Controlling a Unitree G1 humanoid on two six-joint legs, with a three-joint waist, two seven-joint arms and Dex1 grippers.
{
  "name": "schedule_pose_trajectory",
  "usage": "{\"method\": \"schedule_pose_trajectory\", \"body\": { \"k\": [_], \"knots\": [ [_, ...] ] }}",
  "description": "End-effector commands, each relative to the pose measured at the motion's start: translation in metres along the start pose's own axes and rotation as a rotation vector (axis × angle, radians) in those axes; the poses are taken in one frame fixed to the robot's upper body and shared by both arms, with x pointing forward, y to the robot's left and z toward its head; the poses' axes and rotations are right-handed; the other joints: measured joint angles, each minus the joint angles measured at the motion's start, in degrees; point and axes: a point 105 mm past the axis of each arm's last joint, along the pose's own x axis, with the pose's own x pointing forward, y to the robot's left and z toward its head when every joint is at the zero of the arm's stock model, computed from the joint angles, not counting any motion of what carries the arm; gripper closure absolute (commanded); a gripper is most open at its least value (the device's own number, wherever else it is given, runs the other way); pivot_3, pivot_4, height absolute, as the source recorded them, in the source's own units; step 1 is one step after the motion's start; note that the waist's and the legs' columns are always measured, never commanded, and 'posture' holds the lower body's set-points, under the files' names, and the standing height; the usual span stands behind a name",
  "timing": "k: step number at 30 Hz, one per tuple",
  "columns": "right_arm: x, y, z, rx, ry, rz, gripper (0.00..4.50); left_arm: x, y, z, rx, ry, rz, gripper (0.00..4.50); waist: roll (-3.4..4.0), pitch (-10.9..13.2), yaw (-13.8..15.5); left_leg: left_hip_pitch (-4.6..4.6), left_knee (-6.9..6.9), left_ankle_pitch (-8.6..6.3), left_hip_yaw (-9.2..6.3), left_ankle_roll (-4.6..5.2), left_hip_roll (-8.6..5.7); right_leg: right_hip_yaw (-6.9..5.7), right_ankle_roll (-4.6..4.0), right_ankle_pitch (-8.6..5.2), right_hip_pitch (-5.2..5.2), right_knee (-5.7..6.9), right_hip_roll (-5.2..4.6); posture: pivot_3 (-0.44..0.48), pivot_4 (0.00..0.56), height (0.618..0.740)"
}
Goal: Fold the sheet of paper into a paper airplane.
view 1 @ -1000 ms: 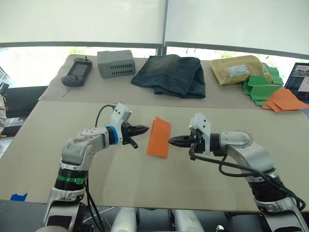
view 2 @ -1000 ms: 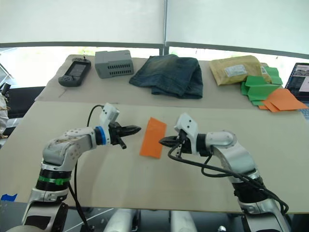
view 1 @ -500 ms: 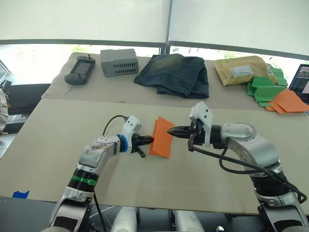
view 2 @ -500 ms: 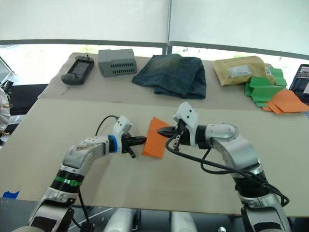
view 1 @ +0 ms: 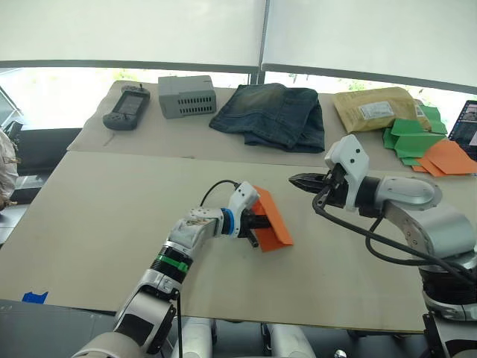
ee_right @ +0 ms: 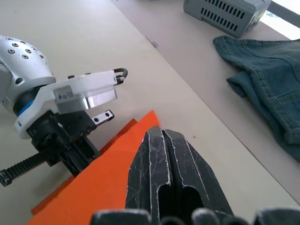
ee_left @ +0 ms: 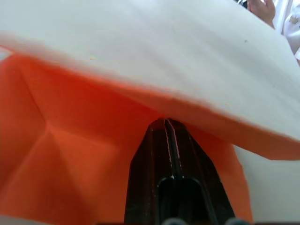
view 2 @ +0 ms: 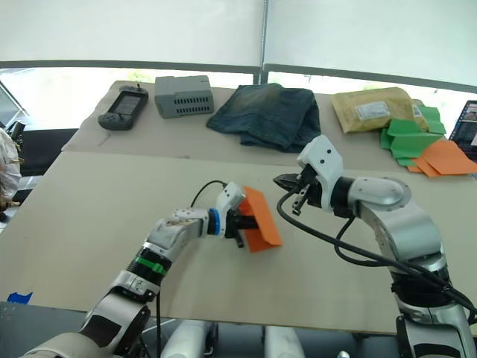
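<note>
Beige tabletop (view 1: pixel 89 216) at frame centre carries the creased bright orange sheet of paper (view 1: pixel 272 220), pushed from inside its fold by the shut left gripper (view 1: pixel 257 223); right gripper (view 1: pixel 298 180), fingers pressed together, hovers apart upper right.

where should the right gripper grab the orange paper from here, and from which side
Probably the raised far corner of the sheet of paper, coming from the robot's right. The left gripper is shut on nothing, under the sheet's raised flap, and pushes it up from inside, so the right edge stands free facing the right gripper, which hangs shut, apart from it.
</note>
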Motion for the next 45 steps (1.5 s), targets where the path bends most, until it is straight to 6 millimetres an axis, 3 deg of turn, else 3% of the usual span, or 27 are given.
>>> {"method": "schedule_pose_trajectory", "body": {
  "k": [1,8,11,17,22,30,33,45],
  "knots": [
    [-0.004,0.01,0.011,-0.065,-0.008,0.014,4.46,0.02,-0.011,0.011,0.06,-0.008,-0.051,4.5,0.01,0.0,0.58,0.0,0.01,0.02,-0.02,0.03,-0.03,0.0,0.0,0.0,0.04,0.0,-0.01,0.0,0.15,0.728],
    [0.006,0.061,-0.002,-0.139,0.089,0.185,4.46,0.024,-0.011,0.008,0.057,-0.001,-0.065,4.5,0.01,-0.01,1.76,-0.09,0.07,0.04,-0.08,0.07,-0.11,0.05,0.11,-0.01,0.15,-0.17,-0.05,0.0,0.15,0.728],
    [0.014,0.07,-0.015,-0.189,0.158,0.186,4.46,0.023,-0.011,0.006,0.057,0.007,-0.069,4.5,0.01,-0.01,1.77,-0.1,0.09,0.05,-0.09,0.08,-0.11,0.05,0.11,-0.02,0.14,-0.17,-0.05,0.0,0.15,0.728],
    [0.016,0.058,-0.041,-0.361,0.321,0.119,4.46,0.022,-0.011,0.006,0.053,0.005,-0.071,4.5,0.01,-0.01,1.79,-0.14,0.09,0.05,-0.09,0.08,-0.11,0.04,0.05,-0.05,0.09,-0.17,-0.05,0.0,0.15,0.728],
    [0.01,0.042,-0.039,-0.486,0.385,0.073,4.46,0.022,-0.02,0.009,0.062,-0.014,-0.115,4.5,0.01,-0.01,1.77,-0.14,0.09,0.05,-0.09,0.08,-0.1,0.03,0.06,-0.04,0.07,-0.16,-0.04,0.0,0.15,0.728],
    [0.007,0.013,-0.059,-0.475,0.461,-0.036,4.46,0.019,-0.017,0.01,0.059,-0.019,-0.105,4.5,0.01,-0.01,1.74,-0.26,0.1,0.05,-0.11,0.08,-0.11,0.01,0.1,-0.04,0.02,-0.17,-0.04,0.0,0.15,0.728],
    [0.008,0.001,-0.076,-0.416,0.489,-0.08,4.46,0.015,-0.015,0.009,0.06,-0.018,-0.093,4.5,0.01,-0.01,1.66,-0.23,0.09,0.05,-0.12,0.08,-0.09,0.01,0.09,-0.04,0.02,-0.16,0.0,0.0,0.15,0.728],
    [0.022,0.03,-0.121,-0.237,0.494,0.063,4.46,-0.006,-0.001,0.011,0.052,-0.038,-0.005,4.5,0.01,-0.01,-0.11,-0.06,0.07,0.05,-0.12,0.09,-0.04,0.03,0.06,-0.03,0.13,-0.06,0.06,0.0,0.15,0.728]
  ]
}}
